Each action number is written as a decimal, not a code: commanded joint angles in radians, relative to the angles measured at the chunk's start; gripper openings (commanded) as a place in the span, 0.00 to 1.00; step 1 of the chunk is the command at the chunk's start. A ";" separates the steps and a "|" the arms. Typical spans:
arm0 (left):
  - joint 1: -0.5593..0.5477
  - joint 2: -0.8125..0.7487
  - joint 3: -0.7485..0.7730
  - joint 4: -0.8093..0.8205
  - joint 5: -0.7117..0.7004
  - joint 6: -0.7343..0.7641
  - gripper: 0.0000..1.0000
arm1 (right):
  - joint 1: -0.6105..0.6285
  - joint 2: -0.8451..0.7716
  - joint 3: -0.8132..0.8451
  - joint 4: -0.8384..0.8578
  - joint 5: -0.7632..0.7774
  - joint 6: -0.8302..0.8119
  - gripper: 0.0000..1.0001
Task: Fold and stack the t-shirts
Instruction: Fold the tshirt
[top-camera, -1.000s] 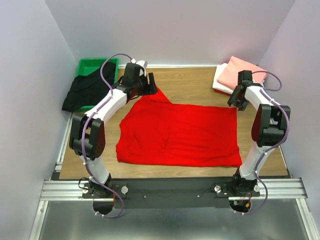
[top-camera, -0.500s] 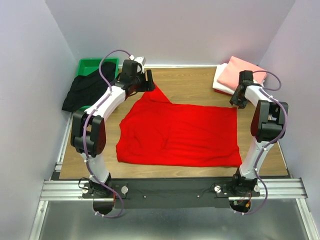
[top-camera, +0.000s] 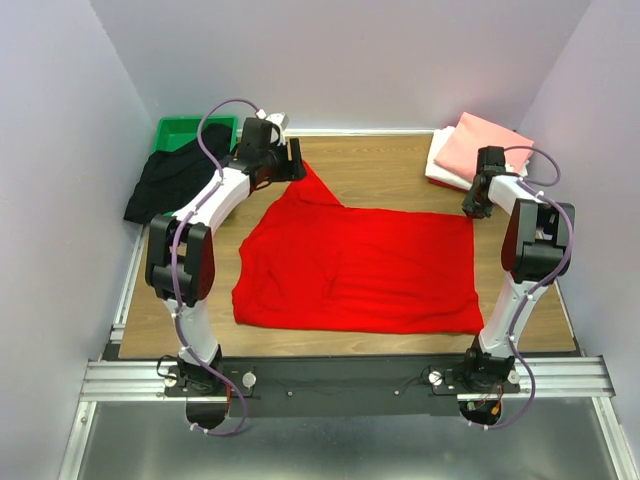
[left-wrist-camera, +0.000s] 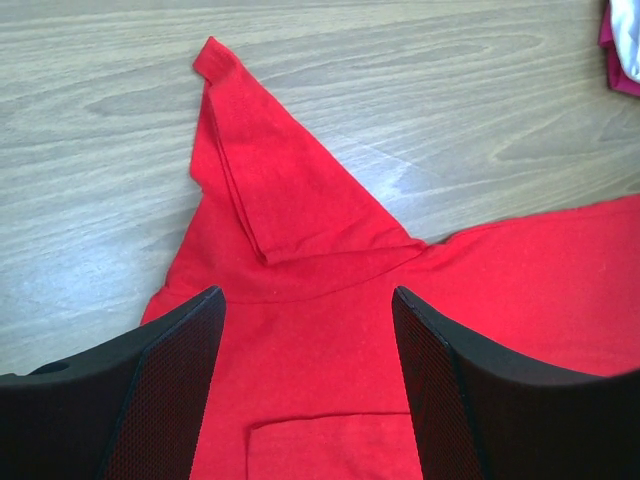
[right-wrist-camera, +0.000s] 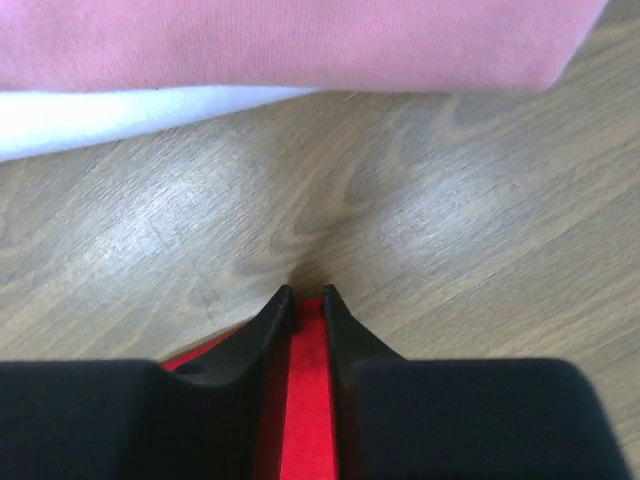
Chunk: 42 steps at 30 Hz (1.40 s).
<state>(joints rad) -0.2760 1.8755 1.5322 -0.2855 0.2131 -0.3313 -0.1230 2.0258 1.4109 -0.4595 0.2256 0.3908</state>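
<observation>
Left jaws wide apart above the pointed sleeve of the red t-shirt (top-camera: 360, 265), drawn farther left than a second ago; right jaws clamped on its far right corner, barely shifted. Seen only from the right wrist: red cloth pinched, pink t-shirt (right-wrist-camera: 300, 40) atop white t-shirt (right-wrist-camera: 80, 115) beyond. Both stretched toward the far edge of the worktop (top-camera: 390, 165)

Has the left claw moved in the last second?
Yes. The left claw has drifted slightly toward the table's far edge and the green bin. It is open above the sleeve of the red shirt.
</observation>
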 joint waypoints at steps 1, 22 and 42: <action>0.008 0.033 0.046 -0.017 0.019 0.026 0.75 | -0.009 0.042 -0.026 0.013 0.014 0.003 0.14; 0.040 0.458 0.454 -0.084 -0.052 0.054 0.54 | -0.007 -0.041 -0.119 0.012 0.020 0.003 0.00; 0.052 0.602 0.540 0.000 0.109 -0.074 0.53 | -0.009 -0.056 -0.127 0.013 -0.022 0.005 0.00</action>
<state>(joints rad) -0.2245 2.4554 2.0357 -0.3222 0.2687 -0.3683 -0.1238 1.9739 1.3197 -0.3878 0.2272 0.3939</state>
